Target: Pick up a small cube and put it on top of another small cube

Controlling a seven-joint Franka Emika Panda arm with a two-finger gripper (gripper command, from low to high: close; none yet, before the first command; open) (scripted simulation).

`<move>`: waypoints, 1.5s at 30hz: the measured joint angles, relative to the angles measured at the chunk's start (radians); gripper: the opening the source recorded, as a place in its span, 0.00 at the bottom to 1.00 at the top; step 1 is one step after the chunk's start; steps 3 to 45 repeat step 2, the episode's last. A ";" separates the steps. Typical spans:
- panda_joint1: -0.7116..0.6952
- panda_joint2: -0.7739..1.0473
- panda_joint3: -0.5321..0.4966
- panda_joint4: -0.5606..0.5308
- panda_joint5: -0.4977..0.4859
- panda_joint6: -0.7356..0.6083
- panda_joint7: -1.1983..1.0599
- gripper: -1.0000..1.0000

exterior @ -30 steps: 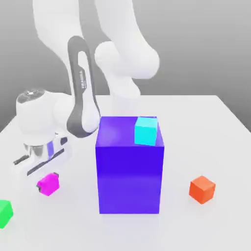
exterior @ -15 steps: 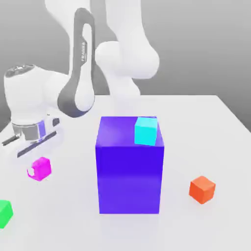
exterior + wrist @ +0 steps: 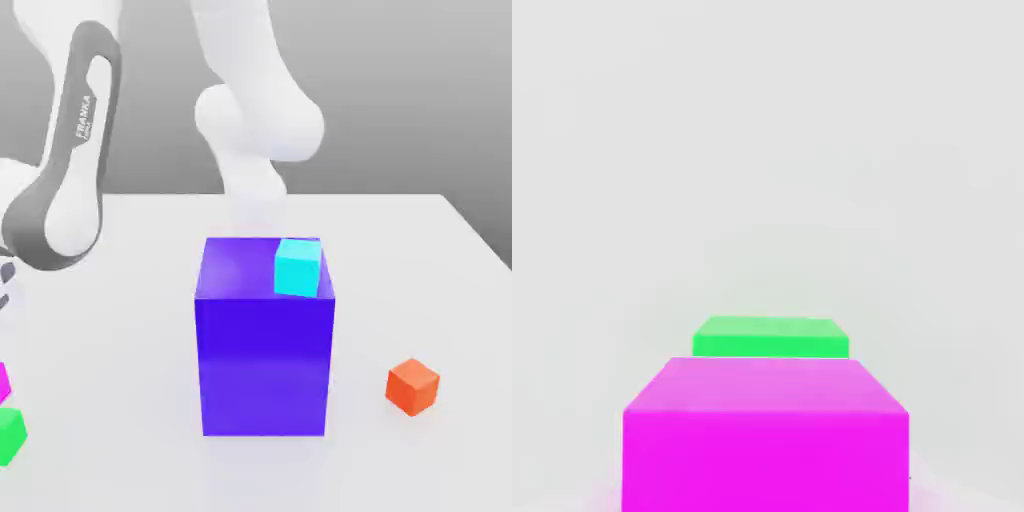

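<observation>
Fingers of mine: whether they stand wide, narrow or closed on the magenta cube (image 3: 766, 455), I cannot tell. My one gripper (image 3: 7, 286) is at the exterior view's left edge, partly cut off, below the bend of my one white arm (image 3: 75, 215). I count four small cubes, each a different colour, and one big blue-violet block (image 3: 264, 365).

The one magenta cube is at the exterior view's left edge too, with only a sliver of it inside, lower than the visible part of my gripper. The one green cube (image 3: 10, 436) is close to it, nearer the viewer and likewise cut by that edge. In the hand view the magenta cube is large and overlaps part of the green one; whether the two touch, I cannot tell.

The single big block stands upright on the one pale table (image 3: 400, 270), around the middle. One cyan cube (image 3: 298, 268) rests on its top, at the near right part. One orange-red cube (image 3: 412, 387) sits on the table to the right of the block, apart from it, and well apart from the magenta and green pair.
</observation>
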 joint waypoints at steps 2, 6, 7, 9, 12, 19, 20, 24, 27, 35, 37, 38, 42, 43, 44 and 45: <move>0.000 0.000 0.000 0.000 0.000 0.000 0.000 1.00; 0.000 0.000 0.000 0.000 0.000 0.000 0.000 1.00; 0.000 0.000 0.000 0.000 0.000 0.000 0.000 1.00; 0.000 0.000 0.000 0.000 0.000 0.000 0.000 1.00; 0.000 0.000 0.000 0.000 0.000 0.000 0.000 1.00; 0.000 0.000 0.000 0.000 0.000 0.000 0.000 1.00; 0.000 0.000 0.000 0.000 0.000 0.000 0.000 1.00; 0.000 0.000 0.000 0.000 0.000 0.000 0.000 1.00; 0.000 0.000 0.000 0.000 0.000 0.000 0.000 1.00; 0.000 0.000 0.000 0.000 0.000 0.000 0.000 1.00; 0.000 0.000 0.000 0.000 0.000 0.000 0.000 1.00; 0.000 0.000 0.000 0.000 0.000 0.000 0.000 1.00; 0.000 0.000 0.000 0.000 0.000 0.000 0.000 1.00; 0.000 0.000 0.000 0.000 0.000 0.000 0.000 1.00; 0.000 0.000 0.000 0.000 0.000 0.000 0.000 1.00; 0.000 0.000 0.000 0.000 0.000 0.000 0.000 1.00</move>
